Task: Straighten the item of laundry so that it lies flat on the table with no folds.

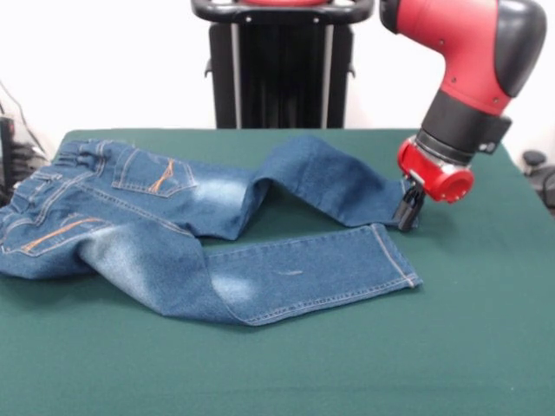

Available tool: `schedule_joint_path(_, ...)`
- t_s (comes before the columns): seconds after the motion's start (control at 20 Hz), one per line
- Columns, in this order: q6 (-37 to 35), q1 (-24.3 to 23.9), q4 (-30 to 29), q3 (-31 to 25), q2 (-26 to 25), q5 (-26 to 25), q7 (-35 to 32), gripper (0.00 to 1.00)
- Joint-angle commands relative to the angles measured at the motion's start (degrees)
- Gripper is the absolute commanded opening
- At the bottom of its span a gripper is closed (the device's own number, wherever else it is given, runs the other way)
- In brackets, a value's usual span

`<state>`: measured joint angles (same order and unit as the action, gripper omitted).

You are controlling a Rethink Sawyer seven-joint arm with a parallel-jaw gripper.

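Note:
The small blue denim jeans lie back side up on the dark green table, waistband at the left edge, orange-stitched pockets showing. The near leg runs right along the table and is creased near the knee. The far leg bends back at a fold and slants down to the right. My gripper hangs from the red arm at the right and sits at the hem of that far leg. It looks shut on the hem, low over the table.
The robot's black pedestal stands behind the table's far edge. Dark equipment shows at the left edge and at the right edge. Bare green table lies in front of and to the right of the jeans.

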<state>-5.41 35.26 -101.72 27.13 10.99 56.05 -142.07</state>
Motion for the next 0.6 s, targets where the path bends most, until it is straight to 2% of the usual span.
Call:
schedule_joint_path(0.05,-3.1,1.4,2.1,-7.5,0.9,4.5,-18.1,0.00)
schedule_joint_path(0.25,-13.4,7.0,4.1,-0.6,1.1,3.7,-25.8,0.00)
schedule_joint_path(0.6,-18.5,9.3,6.2,2.4,1.5,2.8,-32.5,0.00)
